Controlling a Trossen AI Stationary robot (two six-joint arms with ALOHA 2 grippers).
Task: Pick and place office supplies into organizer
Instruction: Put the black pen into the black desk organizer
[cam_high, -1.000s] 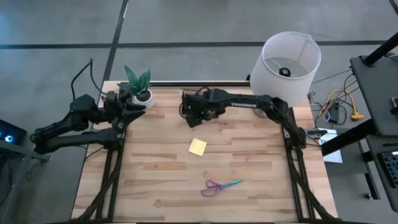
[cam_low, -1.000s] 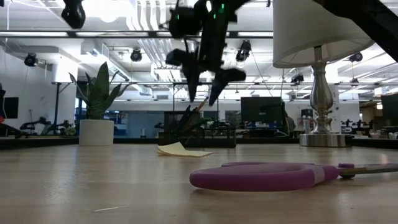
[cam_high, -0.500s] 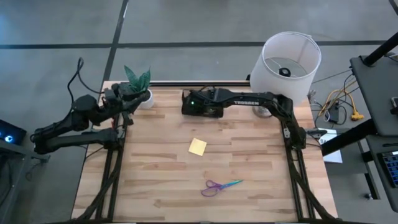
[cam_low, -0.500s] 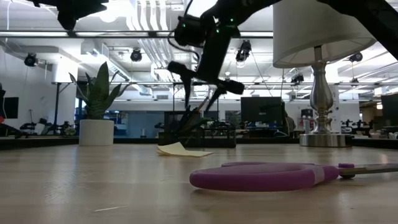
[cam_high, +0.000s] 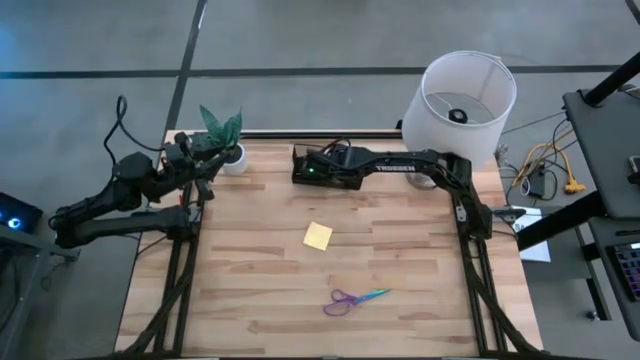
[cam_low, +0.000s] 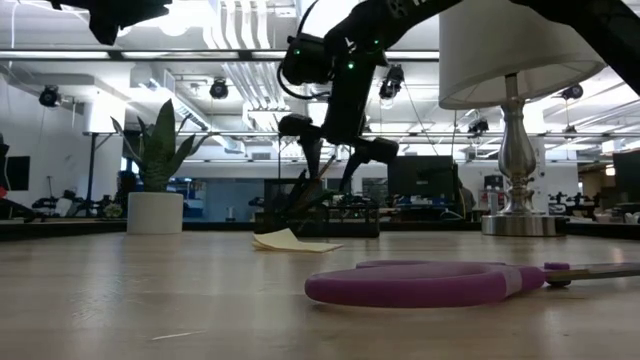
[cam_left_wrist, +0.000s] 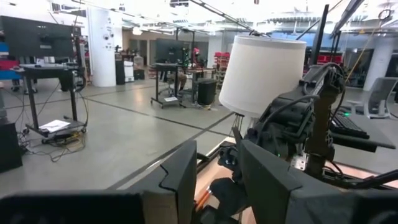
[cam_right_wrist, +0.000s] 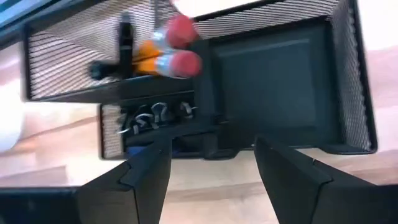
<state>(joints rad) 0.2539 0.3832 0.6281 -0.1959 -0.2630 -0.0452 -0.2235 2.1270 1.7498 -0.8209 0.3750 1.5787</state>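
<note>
The black mesh organizer (cam_right_wrist: 273, 81) stands on the table near its far edge. One of its compartments holds orange pencils (cam_right_wrist: 155, 59) and a dark pen; the large one is bare. My right gripper (cam_right_wrist: 211, 180) hangs open just above the organizer (cam_low: 330, 215), pointing steeply down, with nothing between its fingers (cam_low: 305, 150). The yellow sticky-note pad (cam_high: 318, 236) lies flat mid-table. Purple-and-teal scissors (cam_high: 355, 298) lie flat nearer the front. My left gripper (cam_high: 208, 155) waits open and level at the far left, beside the plant.
A white pot with a green plant (cam_high: 222, 140) stands at the far left corner. A white lamp (cam_high: 468, 95) stands at the far right. Bare wood lies around the pad and scissors. Small clips (cam_right_wrist: 152, 115) sit in a narrow organizer compartment.
My right gripper has come down toward the organizer and rolled about its own axis, staying open. My left gripper has turned at the wrist without leaving its place. The pad and the scissors have not moved.
</note>
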